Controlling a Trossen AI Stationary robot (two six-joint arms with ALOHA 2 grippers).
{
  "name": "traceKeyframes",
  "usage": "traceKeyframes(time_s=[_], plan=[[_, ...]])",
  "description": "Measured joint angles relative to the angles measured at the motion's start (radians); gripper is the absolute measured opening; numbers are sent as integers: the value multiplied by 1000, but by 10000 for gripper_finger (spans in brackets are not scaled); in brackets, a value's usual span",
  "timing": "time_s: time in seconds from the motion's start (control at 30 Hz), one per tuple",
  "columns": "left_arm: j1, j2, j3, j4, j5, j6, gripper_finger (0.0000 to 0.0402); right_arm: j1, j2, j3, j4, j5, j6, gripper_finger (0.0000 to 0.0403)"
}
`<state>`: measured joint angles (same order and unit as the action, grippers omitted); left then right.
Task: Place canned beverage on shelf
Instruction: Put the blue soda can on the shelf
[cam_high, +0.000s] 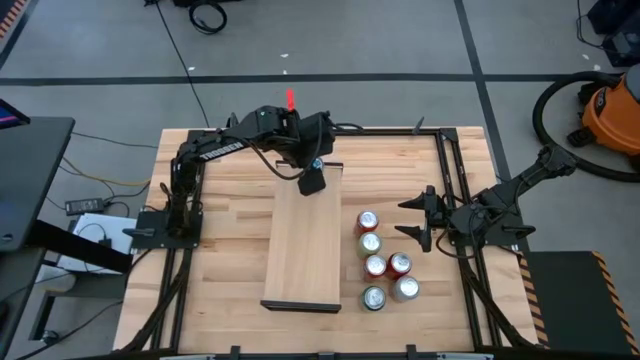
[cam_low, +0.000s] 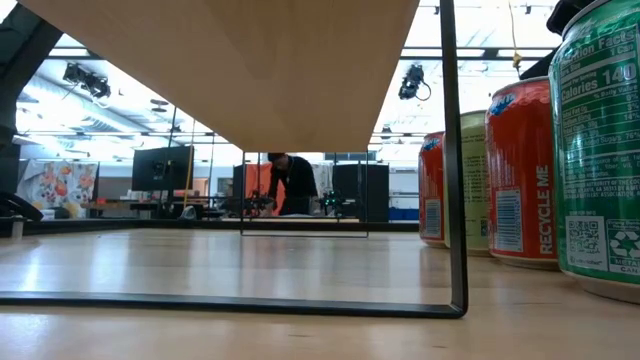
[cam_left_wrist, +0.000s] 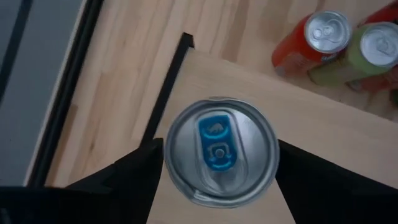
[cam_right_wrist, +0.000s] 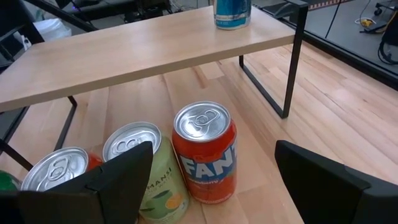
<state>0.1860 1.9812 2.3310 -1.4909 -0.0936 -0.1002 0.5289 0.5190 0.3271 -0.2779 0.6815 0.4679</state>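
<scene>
Orange Fanta can (cam_right_wrist: 204, 152) stands nearest your waiting right gripper (cam_right_wrist: 214, 180), jaws wide, heading the cluster by the shelf's (cam_high: 300, 245) long edge. Farther off, your left gripper (cam_left_wrist: 217, 165) flanks the blue-tabbed can (cam_left_wrist: 217, 150) at the shelf's far corner, fingers just clear. The right wrist view shows it standing upright there.
</scene>
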Motion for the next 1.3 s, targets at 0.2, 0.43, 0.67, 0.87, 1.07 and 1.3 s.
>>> traceKeyframes(time_s=[0.2,0.43,0.67,0.87,1.07,1.3], plan=[[-6,0,0,0,13,77,286,0,0,0,0,2,0,348],[-7,-1,0,3,21,177,247,0,9,0,-1,2,-7,348],[-7,-2,0,-9,21,219,255,0,46,0,5,2,-18,348],[-24,-2,1,-20,17,297,257,0,64,0,24,-2,-18,348],[-44,-4,2,-46,13,419,258,0,64,0,24,-5,-18,348],[-46,-4,2,-48,17,481,258,0,64,0,45,-5,-41,348]])
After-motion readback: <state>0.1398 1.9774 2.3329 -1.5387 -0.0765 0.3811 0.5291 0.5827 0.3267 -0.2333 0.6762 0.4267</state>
